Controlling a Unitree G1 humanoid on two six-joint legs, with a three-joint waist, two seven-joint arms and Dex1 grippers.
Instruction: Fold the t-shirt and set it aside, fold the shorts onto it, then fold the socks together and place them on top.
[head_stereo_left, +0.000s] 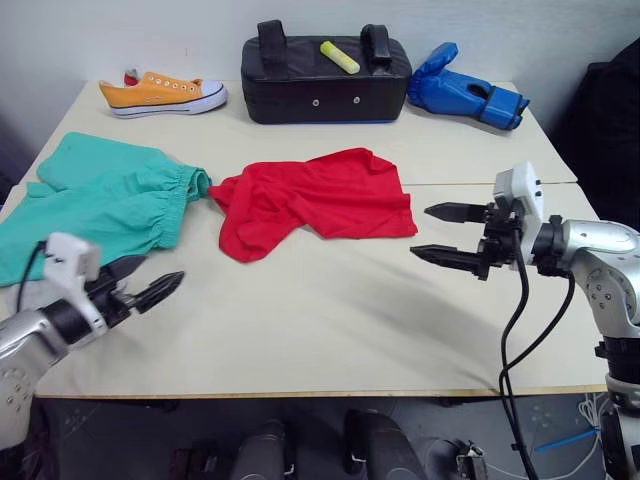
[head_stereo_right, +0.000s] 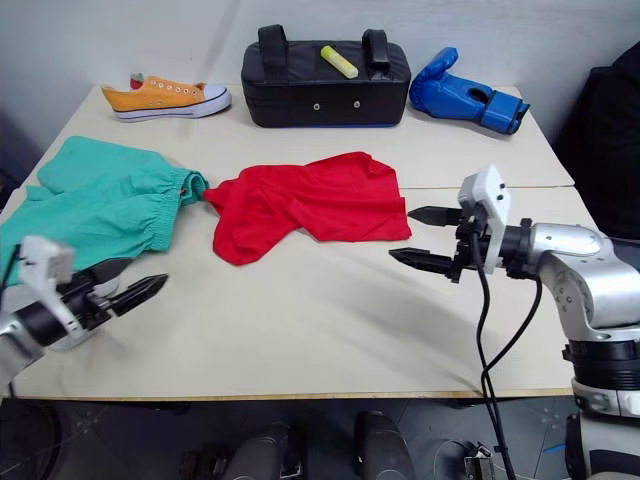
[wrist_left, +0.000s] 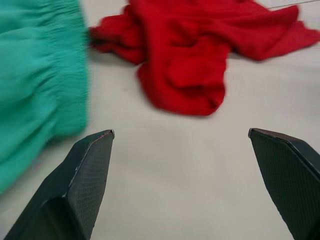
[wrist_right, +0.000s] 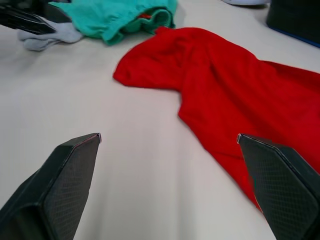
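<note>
The red t-shirt (head_stereo_left: 315, 200) lies crumpled in the middle of the table. To its left the teal shorts (head_stereo_left: 100, 200) are spread flat, their waistband touching the shirt's edge. The light grey socks (wrist_right: 50, 36) lie by the near edge of the shorts, right beside my left gripper (head_stereo_left: 150, 285). That gripper hovers low over the table at the front left, open and empty, pointing toward the shirt. My right gripper (head_stereo_left: 420, 231) is open and empty too. It hangs just right of the shirt's right edge, fingertips aimed at it.
Along the table's back edge sit an orange sneaker (head_stereo_left: 165, 95), a black padded bag (head_stereo_left: 325, 80) with a yellow object (head_stereo_left: 339, 57) on top, and a blue boxing glove (head_stereo_left: 465, 95). Bare tabletop (head_stereo_left: 300, 320) stretches between the shirt and the front edge.
</note>
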